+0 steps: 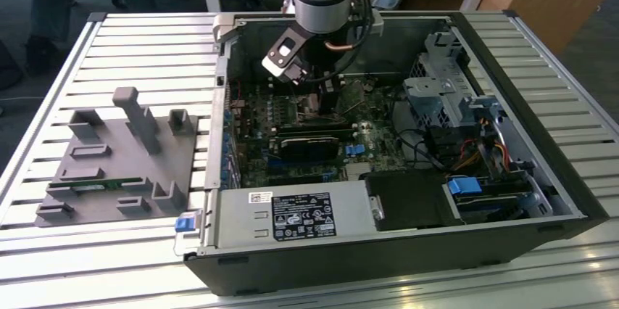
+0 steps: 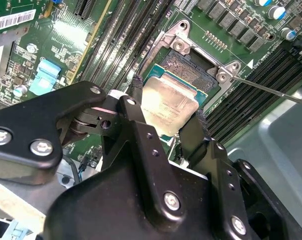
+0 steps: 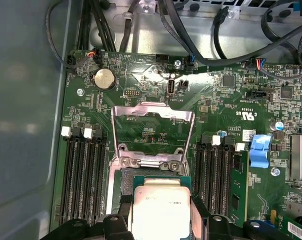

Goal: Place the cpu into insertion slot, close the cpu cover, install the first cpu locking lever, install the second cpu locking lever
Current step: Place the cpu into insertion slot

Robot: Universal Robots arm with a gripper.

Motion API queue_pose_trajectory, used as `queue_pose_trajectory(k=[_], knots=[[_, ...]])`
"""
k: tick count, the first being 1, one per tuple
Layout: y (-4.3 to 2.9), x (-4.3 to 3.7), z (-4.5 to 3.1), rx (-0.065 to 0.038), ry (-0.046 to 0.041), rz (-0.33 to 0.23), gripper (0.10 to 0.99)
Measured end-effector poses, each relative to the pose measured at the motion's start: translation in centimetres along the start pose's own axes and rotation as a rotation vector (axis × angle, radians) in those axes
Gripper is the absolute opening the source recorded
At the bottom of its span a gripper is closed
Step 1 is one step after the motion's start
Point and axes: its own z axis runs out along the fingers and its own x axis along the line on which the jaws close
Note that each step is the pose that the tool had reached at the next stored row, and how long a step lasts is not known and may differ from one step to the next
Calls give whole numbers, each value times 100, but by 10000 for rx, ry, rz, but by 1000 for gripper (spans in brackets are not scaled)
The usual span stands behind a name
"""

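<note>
Step 1 is in hand: your jaws grip the cpu (image 2: 169,104) over the insertion slot (image 2: 188,67), cpu cover (image 3: 153,111) open beyond them. Seating it likely calls for square alignment.

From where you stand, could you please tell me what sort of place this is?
Probably a robotics lab workbench: an open computer case lies on a slatted metal table, a grey fixture block beside it, and the arm's claw grips the cpu.
</note>
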Motion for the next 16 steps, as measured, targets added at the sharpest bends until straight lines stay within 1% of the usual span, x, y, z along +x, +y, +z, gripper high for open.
queue_pose_trajectory(k=[9,16], knots=[[-19,5,28,0,-1,1,541],[-24,49,78,10,-4,53,541]])
